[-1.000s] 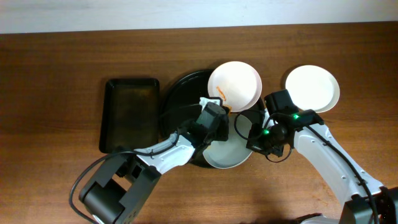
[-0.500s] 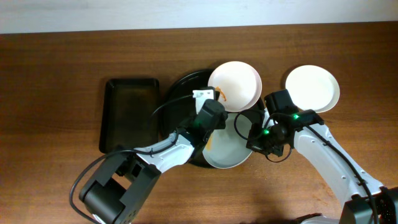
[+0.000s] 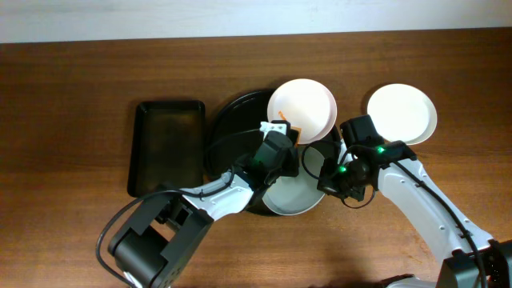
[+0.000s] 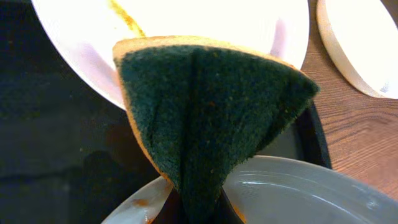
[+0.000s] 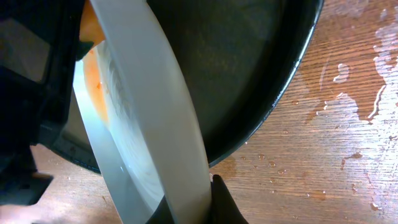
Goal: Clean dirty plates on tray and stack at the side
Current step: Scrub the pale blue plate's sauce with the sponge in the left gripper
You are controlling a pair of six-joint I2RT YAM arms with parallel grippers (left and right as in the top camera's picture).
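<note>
One clean round white plate (image 3: 402, 113) lies on the table (image 3: 80, 80), upper right — two smeared ones sit on the glossy black round tray (image 3: 228, 120), uncleaned. The right tool (image 5: 189, 202) pinches the tilted bluish plate (image 3: 292, 198); the left tool (image 4: 199, 211) clamps a green sponge (image 4: 205, 118).

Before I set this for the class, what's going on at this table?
Two robot arms are washing plates. The right gripper pinches the rim of a bluish plate, tipping it up on the round black tray; it shows an orange smear. The left gripper holds a green-faced sponge by that plate's edge. A second plate with an orange streak sits at the tray's far edge. A third plate, clean-looking, lies on the table beside the tray.
</note>
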